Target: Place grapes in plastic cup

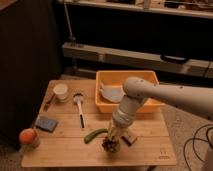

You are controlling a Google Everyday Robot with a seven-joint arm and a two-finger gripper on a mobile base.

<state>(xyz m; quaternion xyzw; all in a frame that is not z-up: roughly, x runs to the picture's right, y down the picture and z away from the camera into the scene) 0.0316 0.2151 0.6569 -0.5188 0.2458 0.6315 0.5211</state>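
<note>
- Yellow bin [152, 106]: stands at the far right of the wooden table [60, 150], with a pale grey item [111, 93] inside.
- Arm [165, 95]: enters from the right and crosses the bin's front wall, angled downward.
- Gripper [113, 139]: points down in front of the bin's front-left corner. Whether it is released or grasping cannot be told.
- Grapes [110, 146]: a dark cluster in front of the bin, directly at the gripper's tip.
- Plastic cup [60, 91]: white and upright, to the left of the bin, well apart from the grapes.
- Spoon [79, 107]: lies between the bin and the cup.
- Green vegetable [94, 135]: in front and to the left of the bin, just beside the grapes.
- Blue sponge [46, 123] and orange [28, 136]: farther left of the bin.
</note>
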